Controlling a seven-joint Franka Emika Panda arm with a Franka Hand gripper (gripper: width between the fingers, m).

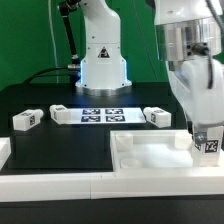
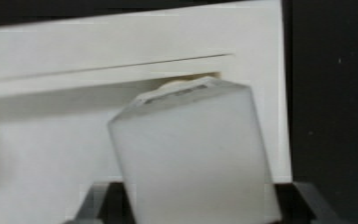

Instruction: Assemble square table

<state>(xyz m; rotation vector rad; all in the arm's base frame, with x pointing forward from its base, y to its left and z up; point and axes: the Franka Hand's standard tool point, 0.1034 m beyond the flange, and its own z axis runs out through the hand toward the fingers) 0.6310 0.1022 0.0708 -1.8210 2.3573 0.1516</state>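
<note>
The square table's white top [image 1: 150,158] lies at the front, toward the exterior view's right, with its raised rim up. My gripper [image 1: 203,133] hangs over the top's right corner, shut on a white tagged leg [image 1: 210,146]. In the wrist view the leg [image 2: 190,150] runs out from between the dark fingers [image 2: 108,200] of my gripper [image 2: 202,198]. Its far end meets a slot in the top [image 2: 87,60]. Three loose legs lie on the black table: two at the left [image 1: 27,119] [image 1: 58,112] and one at the right [image 1: 157,117].
The marker board [image 1: 95,113] lies flat between the loose legs, in front of the robot's white base [image 1: 100,65]. A long white border bar [image 1: 50,185] runs along the front edge. Another white bar end [image 1: 3,150] shows at the left.
</note>
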